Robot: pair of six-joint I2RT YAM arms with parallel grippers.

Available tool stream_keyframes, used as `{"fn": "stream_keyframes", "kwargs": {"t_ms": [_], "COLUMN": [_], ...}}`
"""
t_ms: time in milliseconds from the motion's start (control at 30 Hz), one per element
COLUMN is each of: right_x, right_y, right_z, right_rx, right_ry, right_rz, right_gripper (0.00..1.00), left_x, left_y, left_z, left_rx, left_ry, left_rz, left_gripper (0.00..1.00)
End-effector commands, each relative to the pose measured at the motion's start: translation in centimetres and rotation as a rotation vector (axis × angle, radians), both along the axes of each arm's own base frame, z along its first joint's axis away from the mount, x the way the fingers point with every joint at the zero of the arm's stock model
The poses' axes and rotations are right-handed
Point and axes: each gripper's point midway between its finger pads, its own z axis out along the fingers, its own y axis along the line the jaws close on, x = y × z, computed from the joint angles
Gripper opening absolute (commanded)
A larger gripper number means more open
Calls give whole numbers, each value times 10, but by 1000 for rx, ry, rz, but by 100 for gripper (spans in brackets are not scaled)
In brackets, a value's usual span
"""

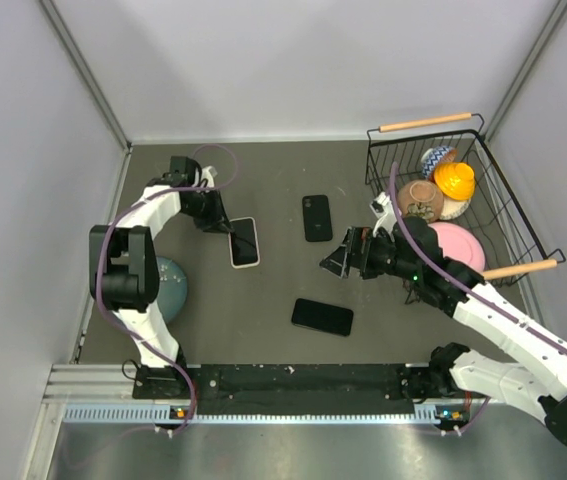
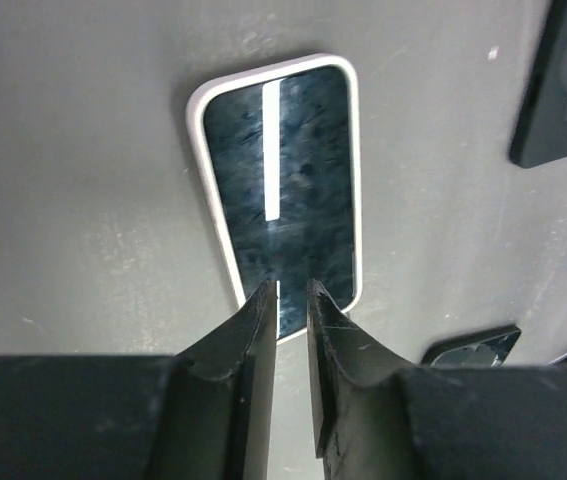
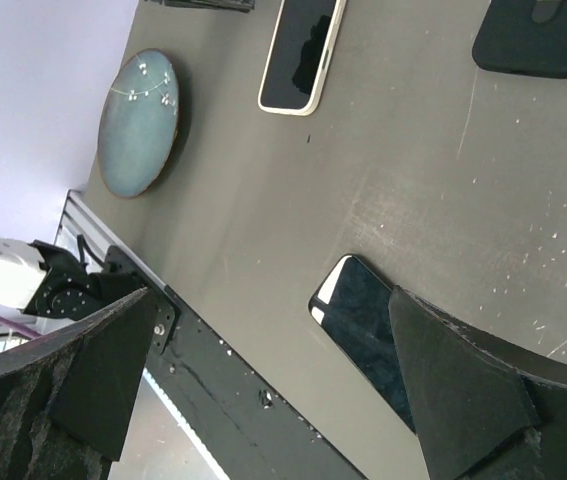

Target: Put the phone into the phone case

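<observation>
1. My left gripper [image 2: 288,292] hangs low over the far end of the white-rimmed phone [image 2: 281,180]. Its fingers [image 2: 253,340] stand only narrowly apart, with nothing between them but the sight of the dark screen below.
2. The white-rimmed phone lies flat and face up on the counter [image 1: 273,180], at about 10 o'clock from the counter's middle in the top view. A bright strip of reflected light runs down its glass.
3. My right gripper [image 1: 335,260] hovers just to the 3 o'clock side of the middle, its jaws spread wide and holding nothing.
4. The black phone [image 1: 322,316] lies flat at about 6 o'clock, apart from both grippers. In the right wrist view one of its corners shows between my spread right fingers.
5. The black phone case [image 1: 317,218] lies at about 12 o'clock from the middle, just beyond my right gripper and well apart from the black phone. It is near the white-rimmed phone but not touching it.
6. A blue-green plate [image 1: 171,288] sits at 8 o'clock beside my left arm.
7. A wire basket [image 1: 508,215] with wooden handles stands at 2 o'clock, with an orange bowl among the things inside.
</observation>
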Motion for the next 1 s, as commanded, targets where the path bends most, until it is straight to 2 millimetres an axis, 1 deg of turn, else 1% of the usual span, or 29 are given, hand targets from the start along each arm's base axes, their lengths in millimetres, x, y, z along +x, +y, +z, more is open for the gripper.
{"fn": "stream_keyframes", "kwargs": {"t_ms": [0,67,100,133,233,300,367,500,600,633,667,700,733,767,800,833,867,900,933,967], "right_x": [4,3,2,2,2,5,9,15,20,23,25,28,31,33,40,43,49,55,60,65], "right_y": [-2,-1,0,0,-1,-4,-8,-11,-15,-15,-17,-18,-18,-20,-22,-22,-26,-24,-24,-24], "right_z": [19,17,16,16,12,9,2,-3,-11,-8,-17,-14,-15,-20,-15,-13,-12,-10,-9,-10], "right_rx": [20,13,10,9,-2,-19,-48,-87,-129,-136,-174,-183,-201,-231,-244,-255,-274,-288,-301,-320], "right_ry": [-60,-60,-58,-58,-52,-50,-33,-14,7,5,29,26,28,42,29,26,17,19,13,7], "right_rz": [-26,-15,-6,-3,-7,-28,-56,-83,-116,-124,-135,-144,-150,-161,-186,-196,-226,-235,-243,-257], "right_gripper": [99,99,99,99,99,98,96,97,97,97,97,97,97,97,97,97,97,97,97,97], "left_x": [17,17,15,16,14,14,12,6,1,0,-2,-3,-2,0,-1,0,-1,-2,-2,-7], "left_y": [-25,-32,-34,-36,-42,-42,-43,-42,-41,-41,-40,-40,-39,-38,-37,-33,-32,-31,-29,-28], "left_z": [35,29,21,18,6,-3,-9,-32,-41,-41,-38,-35,-30,-16,-8,0,18,28,37,55], "left_rx": [-105,-108,-106,-110,-103,-60,-55,-44,-37,-38,-37,-33,-28,-29,-24,-8,-10,-9,-5,-12], "left_ry": [-137,-126,-107,-108,-85,-74,-54,24,59,63,53,48,37,0,-17,-42,-89,-116,-144,-193], "left_rz": [-19,-17,-17,-15,-21,-23,-27,-6,18,19,20,22,21,20,19,27,31,34,41,45], "left_gripper": [13,5,2,0,0,0,0,0,0,0,0,0,0,0,5,9,14,19,32,36]}}
